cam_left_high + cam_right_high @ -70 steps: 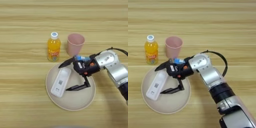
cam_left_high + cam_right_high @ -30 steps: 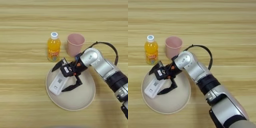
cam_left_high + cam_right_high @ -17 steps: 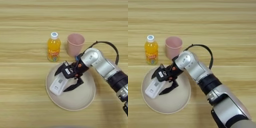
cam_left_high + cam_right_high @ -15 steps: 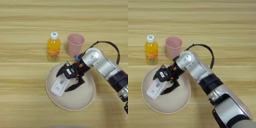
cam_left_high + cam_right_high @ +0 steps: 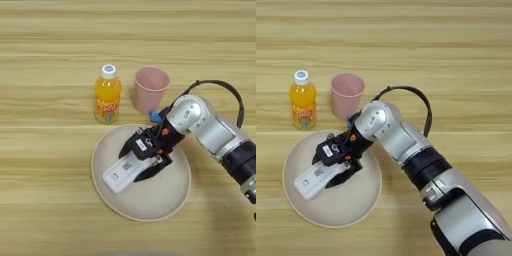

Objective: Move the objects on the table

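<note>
Beige and round, the large plate (image 5: pixel 150 205) lies nearest the robot on the wooden table (image 5: pixel 45 165). A white rectangular remote-like device (image 5: pixel 124 171) sits inside the plate, lying diagonally, its lower end toward the left rim and its upper end toward the plate's centre.

The right gripper (image 5: pixel 142 159) is over the plate at the upper end of the device. One black finger runs along the device's far side and the other along its near side, so the two fingers pinch the device's upper end between them. The device is not lifted clear of the plate but still resting on it. The silver forearm (image 5: pixel 401 137) reaches in from the lower right, with a black cable (image 5: pixel 421 102) looping over its elbow.

Just beyond the plate's far rim, a small blue tube (image 5: pixel 156 116) shows partly behind the arm, at the foot of the pink plastic cup (image 5: pixel 151 89). The cup stands upright, mouth up, close to the plate's far edge.

To the cup's left, near but apart from it, the small orange juice bottle (image 5: pixel 108 95) stands upright with its white cap on, also just past the plate's rim.
</note>
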Robot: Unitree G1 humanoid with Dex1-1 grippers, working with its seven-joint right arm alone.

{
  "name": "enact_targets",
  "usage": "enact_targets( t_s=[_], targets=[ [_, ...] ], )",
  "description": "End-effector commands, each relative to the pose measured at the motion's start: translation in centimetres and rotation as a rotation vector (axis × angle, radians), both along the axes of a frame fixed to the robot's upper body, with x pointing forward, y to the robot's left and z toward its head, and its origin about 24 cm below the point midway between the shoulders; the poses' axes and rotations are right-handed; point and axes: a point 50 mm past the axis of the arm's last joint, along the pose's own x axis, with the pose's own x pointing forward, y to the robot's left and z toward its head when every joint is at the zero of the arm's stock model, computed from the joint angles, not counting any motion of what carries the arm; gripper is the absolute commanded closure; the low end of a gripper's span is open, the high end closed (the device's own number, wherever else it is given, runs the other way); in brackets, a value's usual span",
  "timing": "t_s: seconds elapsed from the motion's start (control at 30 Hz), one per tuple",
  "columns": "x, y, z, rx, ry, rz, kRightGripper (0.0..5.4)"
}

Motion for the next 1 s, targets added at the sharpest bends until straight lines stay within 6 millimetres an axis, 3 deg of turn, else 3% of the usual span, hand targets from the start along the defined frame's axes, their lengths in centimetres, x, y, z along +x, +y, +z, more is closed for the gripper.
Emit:
enact_targets(
  t_s=[0.03, 0.33, 0.57, 0.87, 1.0],
  targets=[
    [0.7, -1.1, 0.8, -0.060, -0.045, -0.029, 2.44],
    [0.6, -1.1, 0.3, -0.059, -0.019, -0.044, 2.44],
    [0.9, -1.1, 1.5, 0.005, -0.031, -0.068, 2.44],
    [1.0, -1.5, 5.5, 0.163, -0.091, -0.092, 2.50],
    [0.8, -3.3, 7.8, 0.246, -0.128, -0.142, 2.50]
  ],
)
